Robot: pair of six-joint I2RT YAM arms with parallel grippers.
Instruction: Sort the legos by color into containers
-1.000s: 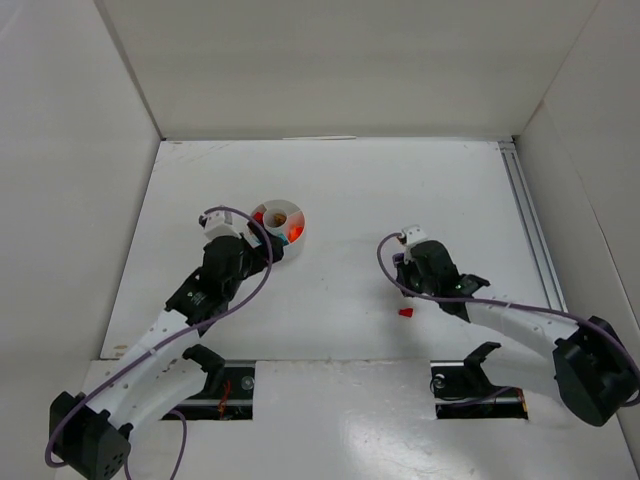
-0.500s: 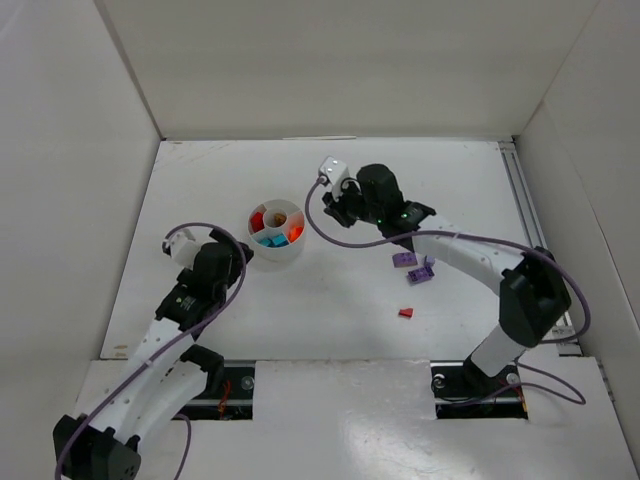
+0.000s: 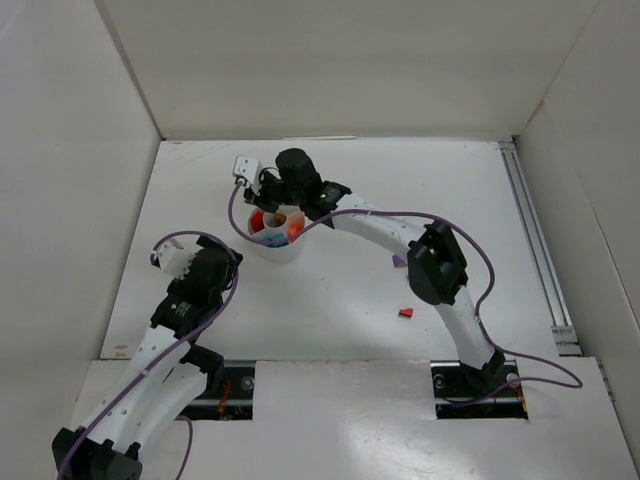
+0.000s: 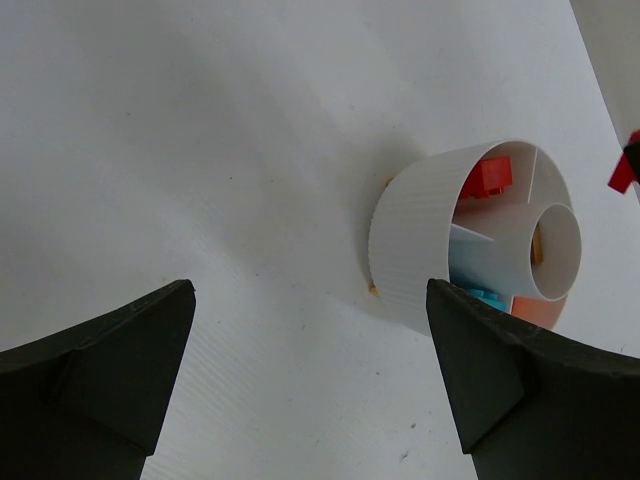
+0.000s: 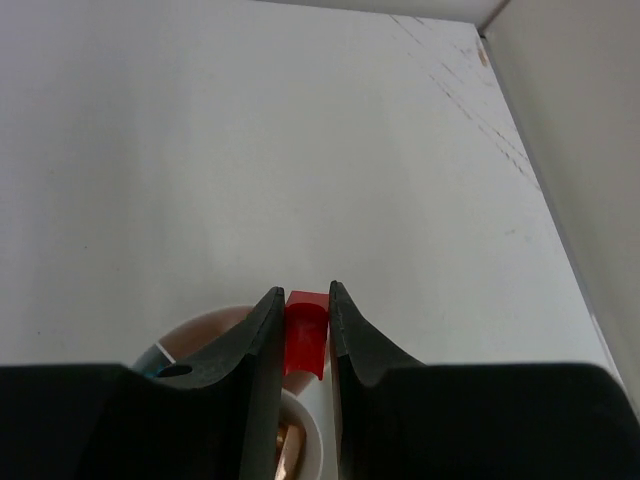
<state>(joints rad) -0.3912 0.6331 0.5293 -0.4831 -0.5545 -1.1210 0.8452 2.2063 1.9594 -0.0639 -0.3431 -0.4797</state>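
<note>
Step in hand: delivery of red piece. Right fingers narrow, pinching small red plastic brick above round white ribbed divided dish. Left fingers wide, empty, near dish. Next move, likely: centre over wedge with red pieces, then release. Loose red brick lies on white tabletop, well apart from dish.
</note>
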